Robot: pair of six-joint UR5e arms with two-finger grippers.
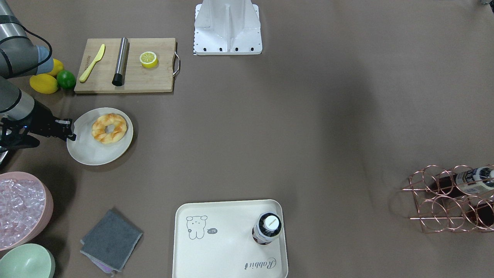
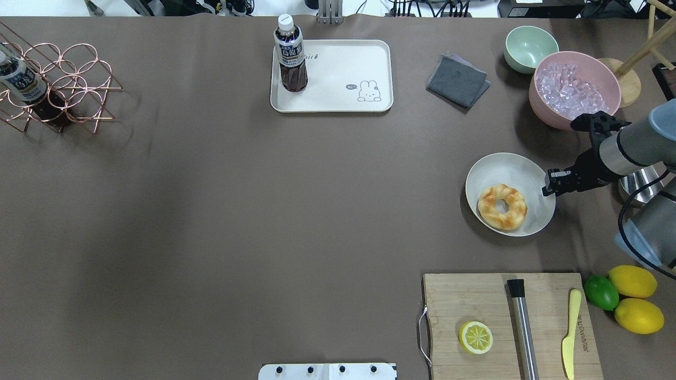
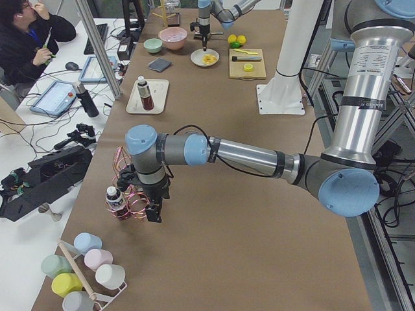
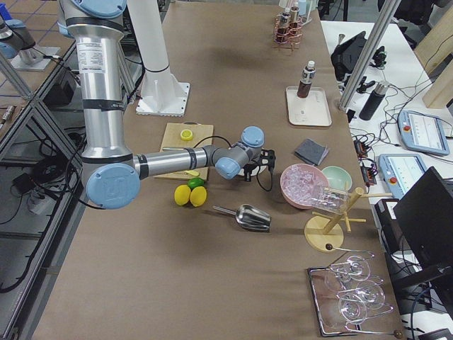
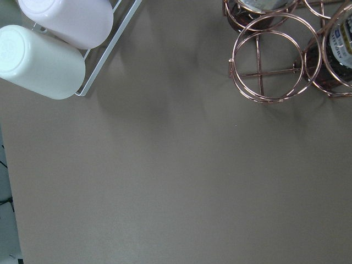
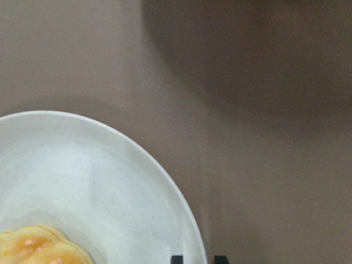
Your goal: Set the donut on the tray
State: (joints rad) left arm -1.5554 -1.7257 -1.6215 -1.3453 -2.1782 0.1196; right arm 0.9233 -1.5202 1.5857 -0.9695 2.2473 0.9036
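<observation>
The donut (image 1: 101, 131), a golden twisted ring, lies on a round off-white plate (image 1: 88, 154); both show in the overhead view, donut (image 2: 491, 203) and plate (image 2: 507, 163). My right gripper (image 1: 72, 133) hangs over the plate's outer rim beside the donut, also seen from overhead (image 2: 548, 189). In the right wrist view its tips (image 6: 198, 258) stand a narrow gap apart over the rim, holding nothing, with the donut's edge (image 6: 38, 247) at lower left. The cream tray (image 1: 224, 239) (image 2: 338, 74) lies far across the table with a bottle (image 1: 268, 227) standing on it. My left gripper (image 3: 154, 214) hangs by the copper rack; I cannot tell its state.
A cutting board (image 1: 150, 81) with a halved lemon (image 1: 148, 59), a metal cylinder and a yellow knife lies beside the plate. A pink bowl of ice (image 1: 19, 208), a grey cloth (image 1: 112, 239) and a copper bottle rack (image 1: 451, 197) also stand on the table.
</observation>
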